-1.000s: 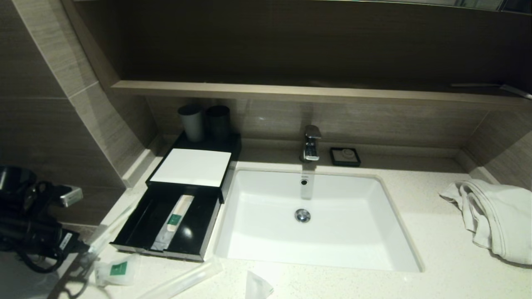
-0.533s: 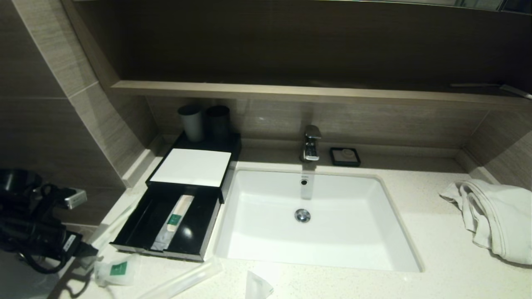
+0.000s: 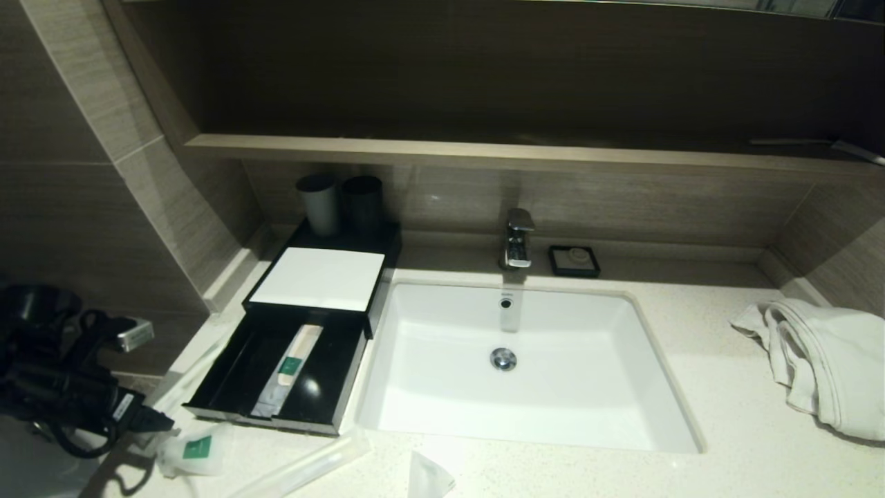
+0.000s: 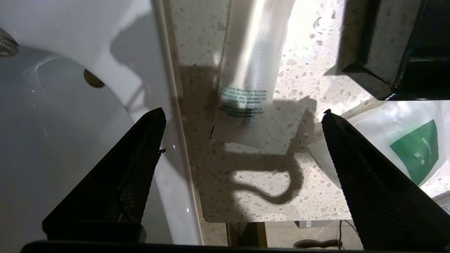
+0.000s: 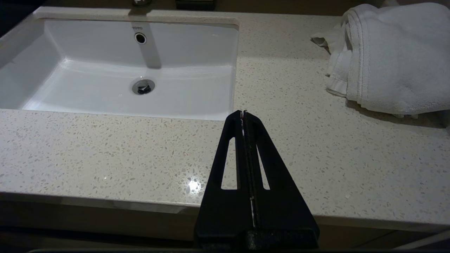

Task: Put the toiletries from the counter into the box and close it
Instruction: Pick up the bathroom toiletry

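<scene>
The head view is dim overall: the wall and shelf [image 3: 484, 149] toward twelve o'clock sink into brown gloom, while the sink [image 3: 442, 387] glows bright white. Straight lines bow at the edges. A small glare spot sits on the box [image 3: 308, 386] drawer floor. In the left wrist view, hard light from above washes out the long packet [image 4: 251, 70] and throws the left pincer [image 4: 242, 116] cable's curled shadow on the tabletop [image 4: 246, 189]. The right wrist view is evenly lit, with one pinpoint glint on the stone.
</scene>
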Robot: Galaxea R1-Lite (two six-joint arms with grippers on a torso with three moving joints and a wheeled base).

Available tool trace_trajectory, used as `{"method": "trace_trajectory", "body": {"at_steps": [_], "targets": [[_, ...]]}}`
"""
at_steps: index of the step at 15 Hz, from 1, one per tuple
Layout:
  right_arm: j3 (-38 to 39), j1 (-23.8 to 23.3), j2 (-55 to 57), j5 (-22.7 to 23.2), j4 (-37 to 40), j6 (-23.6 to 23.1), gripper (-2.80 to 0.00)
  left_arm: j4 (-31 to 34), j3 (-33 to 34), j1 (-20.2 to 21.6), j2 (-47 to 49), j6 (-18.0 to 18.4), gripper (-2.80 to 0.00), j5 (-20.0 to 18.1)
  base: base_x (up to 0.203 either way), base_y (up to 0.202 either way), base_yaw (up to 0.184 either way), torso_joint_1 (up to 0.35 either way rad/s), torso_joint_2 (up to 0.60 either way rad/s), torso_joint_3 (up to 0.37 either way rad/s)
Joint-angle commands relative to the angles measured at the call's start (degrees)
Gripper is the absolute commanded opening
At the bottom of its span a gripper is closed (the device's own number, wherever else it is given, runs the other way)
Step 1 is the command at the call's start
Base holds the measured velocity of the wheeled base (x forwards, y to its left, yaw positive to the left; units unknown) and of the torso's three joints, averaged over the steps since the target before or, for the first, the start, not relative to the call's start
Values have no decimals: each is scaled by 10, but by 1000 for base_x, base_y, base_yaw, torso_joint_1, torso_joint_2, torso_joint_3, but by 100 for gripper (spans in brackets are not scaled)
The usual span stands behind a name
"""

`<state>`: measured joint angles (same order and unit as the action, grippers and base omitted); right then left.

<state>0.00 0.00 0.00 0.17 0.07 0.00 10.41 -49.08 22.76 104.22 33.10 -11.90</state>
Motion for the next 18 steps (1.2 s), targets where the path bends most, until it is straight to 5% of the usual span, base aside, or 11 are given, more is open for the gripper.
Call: {"method": "trace_trajectory", "body": {"at_steps": [1, 18], "targets": [[0, 0, 0, 0, 0, 0, -280, 0, 0, -3, 5, 1, 0, -1, 0, 0, 0, 0, 0, 0], [0, 0, 0, 0, 0, 0, -280, -2, -4, -3, 21, -2, 0, -1, 0, 0, 0, 0, 0, 0]]}}
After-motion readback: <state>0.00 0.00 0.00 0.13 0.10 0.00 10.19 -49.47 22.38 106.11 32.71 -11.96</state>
